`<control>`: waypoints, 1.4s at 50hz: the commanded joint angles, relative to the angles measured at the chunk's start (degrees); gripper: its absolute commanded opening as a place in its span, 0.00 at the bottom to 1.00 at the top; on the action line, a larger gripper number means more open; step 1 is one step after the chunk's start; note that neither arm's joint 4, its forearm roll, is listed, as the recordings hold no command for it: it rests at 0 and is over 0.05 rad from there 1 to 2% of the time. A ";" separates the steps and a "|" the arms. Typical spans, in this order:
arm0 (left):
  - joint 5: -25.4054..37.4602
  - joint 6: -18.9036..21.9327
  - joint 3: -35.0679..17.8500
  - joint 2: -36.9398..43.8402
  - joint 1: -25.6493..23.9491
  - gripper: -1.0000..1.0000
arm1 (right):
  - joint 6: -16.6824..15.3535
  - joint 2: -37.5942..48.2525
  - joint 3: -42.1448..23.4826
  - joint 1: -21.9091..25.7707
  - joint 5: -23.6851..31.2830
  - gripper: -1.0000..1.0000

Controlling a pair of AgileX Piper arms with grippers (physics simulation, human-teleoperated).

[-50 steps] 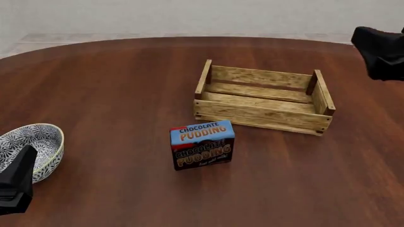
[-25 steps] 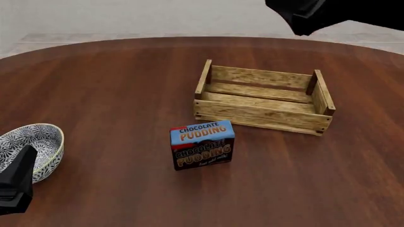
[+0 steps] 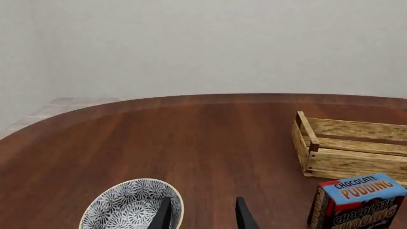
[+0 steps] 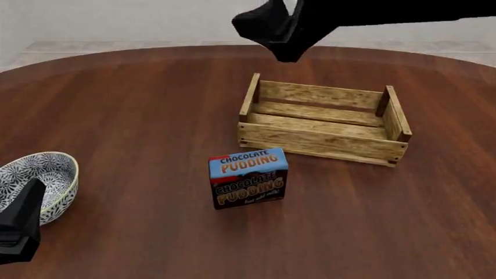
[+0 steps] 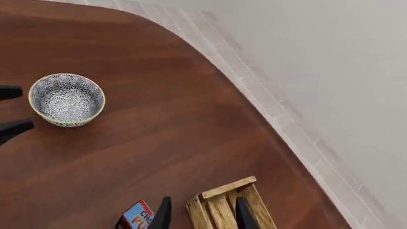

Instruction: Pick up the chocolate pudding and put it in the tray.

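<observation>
Since half a second ago, my right arm has swung leftward across the top of the front view, from the upper right corner to the upper middle, while the carton, crate and bowl lie where they were.

Front view: my right gripper [image 4: 285,53] hangs high at the upper middle, over the far side of the surface [image 4: 139,116] near the crate's far left corner; I cannot tell from here how its jaws stand. The chocolate pudding [image 4: 248,178] stands upright at the centre, just in front of the tray [image 4: 322,142], apart from it and nearer its left end. My left gripper [image 4: 22,224] sits at the lower left edge, beside the patterned bowl [image 4: 54,171].

Left wrist view: my left jaws stand apart with nothing between them. The bowl [image 3: 130,206] lies at the bottom, partly behind one finger. The pudding carton [image 3: 356,200] is in the lower right corner, with the tray [image 3: 346,152] just above it.

Right wrist view: my right jaws stand apart and hold nothing. Between the fingertips at the bottom edge lies the tray's end [image 5: 222,205]; the pudding [image 5: 135,217] peeks in just left of them. The bowl [image 5: 66,99] sits at the left.
</observation>
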 commanded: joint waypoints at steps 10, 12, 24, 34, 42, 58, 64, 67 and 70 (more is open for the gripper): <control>0.00 0.00 0.00 -0.02 0.01 1.00 | -7.32 5.16 -6.03 7.82 11.87 1.00; 0.00 0.00 0.00 0.00 0.00 1.00 | -7.66 5.55 -6.82 8.03 12.89 1.00; 0.00 0.00 0.00 0.00 -0.01 1.00 | -11.48 5.10 -7.75 11.24 18.35 1.00; 0.00 0.00 0.00 0.00 0.00 1.00 | -15.88 6.68 -8.98 10.72 23.62 1.00; 0.00 0.01 0.00 0.00 0.00 1.00 | -18.64 7.01 -9.89 10.36 25.85 1.00; 0.00 -0.02 0.00 0.00 0.01 1.00 | -25.12 7.85 -6.42 8.07 26.18 1.00; 0.00 -0.01 0.00 0.00 -0.01 1.00 | -28.04 6.71 -3.50 8.40 24.36 1.00; 0.00 -0.01 0.00 -0.01 0.00 1.00 | -28.93 6.35 -2.39 8.78 23.56 1.00; 0.00 0.00 0.00 0.00 0.00 1.00 | -29.62 6.66 -1.96 8.74 23.16 1.00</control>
